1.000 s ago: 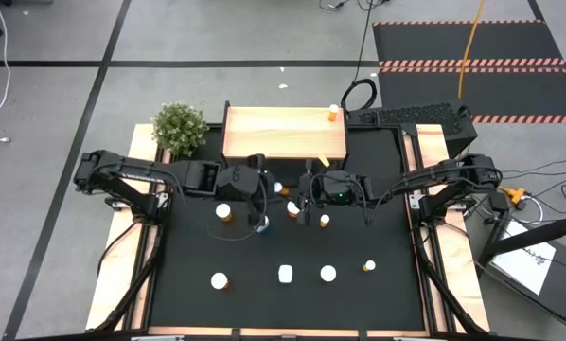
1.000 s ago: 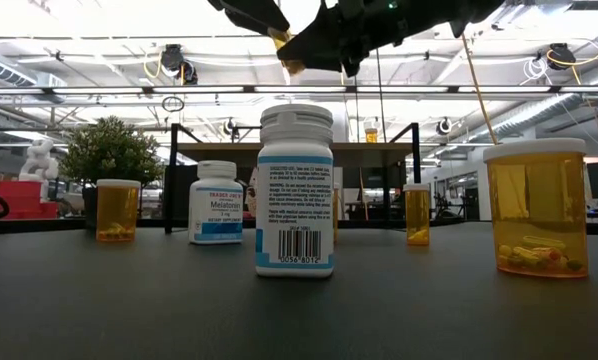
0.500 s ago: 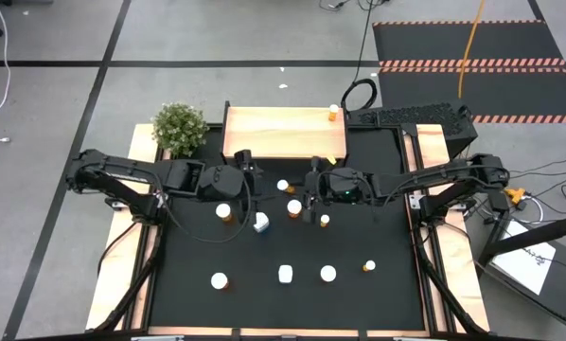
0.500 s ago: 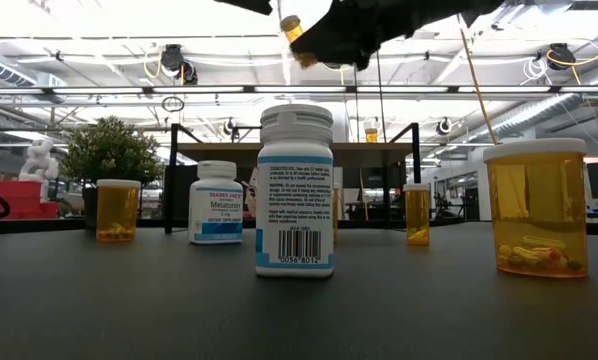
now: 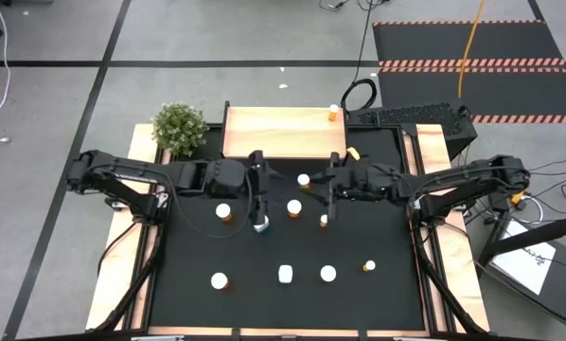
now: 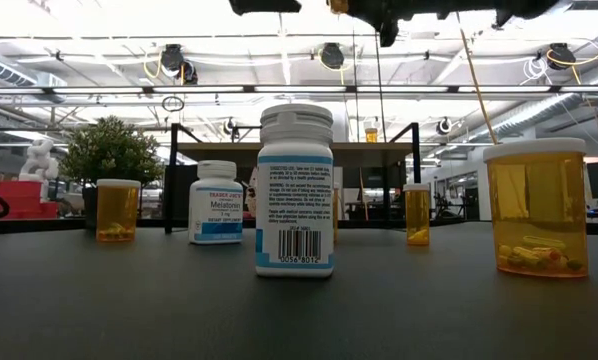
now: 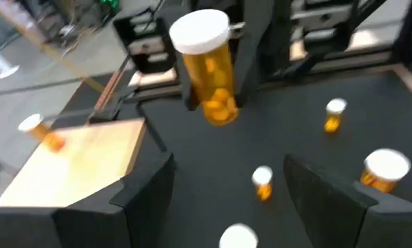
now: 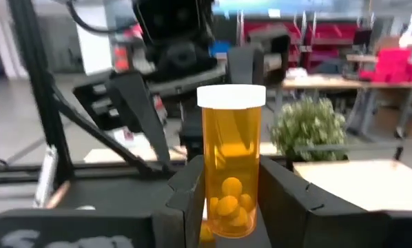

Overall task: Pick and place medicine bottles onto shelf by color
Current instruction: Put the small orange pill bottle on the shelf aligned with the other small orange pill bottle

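Up above the matte black table (image 5: 198,303), the right gripper (image 8: 223,200) has its two dark fingers clamped round a translucent orange pill bottle (image 8: 231,160) with a smooth white cap and little round pills inside, held upright in the air just in front of the pale light-wood shelf (image 5: 285,133) on thin black legs, where one tiny orange bottle (image 5: 334,113) already sits at the far right corner. Facing it, the left gripper (image 7: 227,179) hangs with its fingers spread wide and nothing between them. Down at table level the rest are plain cylinders, a white Trader Joe's Melatonin bottle (image 6: 216,203), a white bottle (image 6: 295,190) with a blue-edged label and barcode, and a fat orange bottle (image 6: 537,207) of mixed capsules.
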Tool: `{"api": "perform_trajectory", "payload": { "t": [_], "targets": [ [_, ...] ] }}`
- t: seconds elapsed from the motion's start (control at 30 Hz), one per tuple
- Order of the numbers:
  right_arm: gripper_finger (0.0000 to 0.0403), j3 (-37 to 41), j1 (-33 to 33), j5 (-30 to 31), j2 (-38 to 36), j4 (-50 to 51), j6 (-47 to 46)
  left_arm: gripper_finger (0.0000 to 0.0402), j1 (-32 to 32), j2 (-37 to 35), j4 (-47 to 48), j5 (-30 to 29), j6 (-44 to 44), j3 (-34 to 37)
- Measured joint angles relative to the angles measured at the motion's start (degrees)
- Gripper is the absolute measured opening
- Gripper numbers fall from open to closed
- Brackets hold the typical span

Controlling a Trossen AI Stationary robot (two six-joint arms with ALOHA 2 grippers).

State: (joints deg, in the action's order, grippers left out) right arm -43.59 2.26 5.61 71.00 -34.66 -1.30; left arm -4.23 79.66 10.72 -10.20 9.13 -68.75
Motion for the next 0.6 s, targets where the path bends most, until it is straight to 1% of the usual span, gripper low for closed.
{"api": "perform_trajectory", "payload": {
  "t": [0.1, 0.17, 0.23, 0.3, 0.4, 0.5, 0.6],
  "targets": [
    [0.0114, 2.11, -0.02, -1.35, -0.13, -5.9, -0.06, 0.0276, 1.06, 1.01, -6.47, 2.42, -0.01, 1.74],
    [0.0114, 2.86, 0.0, -1.42, -0.11, -7.71, -0.07, 0.0276, 1.72, 1.35, -7.41, 3.59, -0.07, 2.57],
    [0.0114, 2.88, 0.0, -1.41, -0.08, -7.99, -0.06, 0.0276, 2.42, 2.59, -10.62, 5.37, -0.45, 2.36],
    [0.0114, 2.88, 0.0, -1.4, -0.08, -8.19, -0.04, 0.0276, 2.95, 3.43, -11.14, 7.61, -0.86, 2.44],
    [0.0114, 2.88, 0.0, -1.42, -0.08, -8.44, 0.15, 0.0276, 3.4, 6.04, -15.92, 10.47, -0.99, 2.42],
    [0.0114, 2.88, 0.0, -1.45, -0.05, -8.43, 0.39, 0.0275, 3.67, 8.36, -20.58, 11.81, -1.36, 2.45],
    [0.0114, 2.88, 0.0, -1.45, -0.06, -8.45, 0.46, 0.0275, 3.98, 9.74, -22.86, 11.89, -1.38, 2.45]
  ]
}}
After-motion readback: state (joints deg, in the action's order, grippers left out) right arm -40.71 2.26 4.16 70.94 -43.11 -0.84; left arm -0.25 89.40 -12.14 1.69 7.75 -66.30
